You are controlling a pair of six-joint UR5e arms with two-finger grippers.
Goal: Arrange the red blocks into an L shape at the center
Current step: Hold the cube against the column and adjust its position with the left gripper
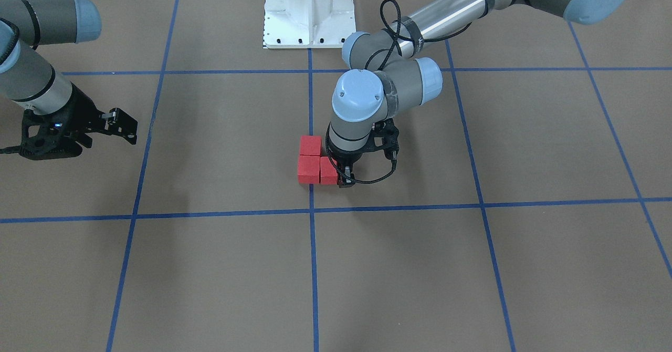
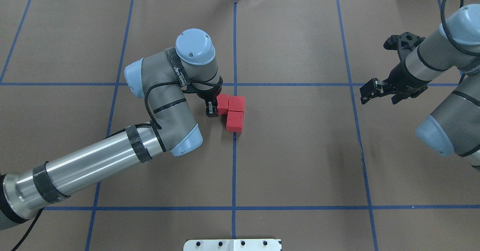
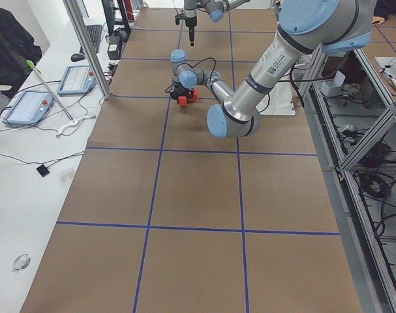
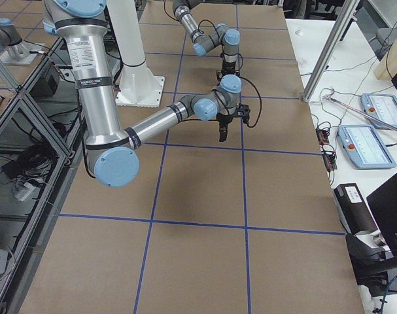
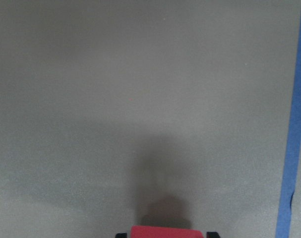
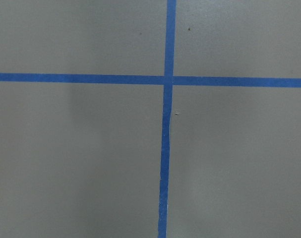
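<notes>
**L laid at center, left gripper on the last cube**

In the overhead view, we count all three red blocks (image 2: 234,121) down on the center (image 2: 258,112), at the middle tape line (image 2: 234,161). The corner block (image 2: 236,103) sits on the line. A second block (image 2: 234,121) touches it at 6 o'clock, and the third block (image 2: 222,104) touches it at 9 o'clock. We judge the L formed. What is left is to let go and lift clear without nudging the cubes.

The left arm enters from 8 o'clock, elbow bent, with its wrist pointing straight down over the L. The left gripper (image 2: 216,105) straddles the third block. The wrist camera shows red between two dark fingertips (image 5: 121,235) lying close against the block's sides, so we read it as clamped on that cube.

The right gripper (image 2: 369,91) hangs well apart at 3 o'clock, jaws spread and holding nothing. Its camera shows only a tape crossing (image 6: 168,79).
</notes>
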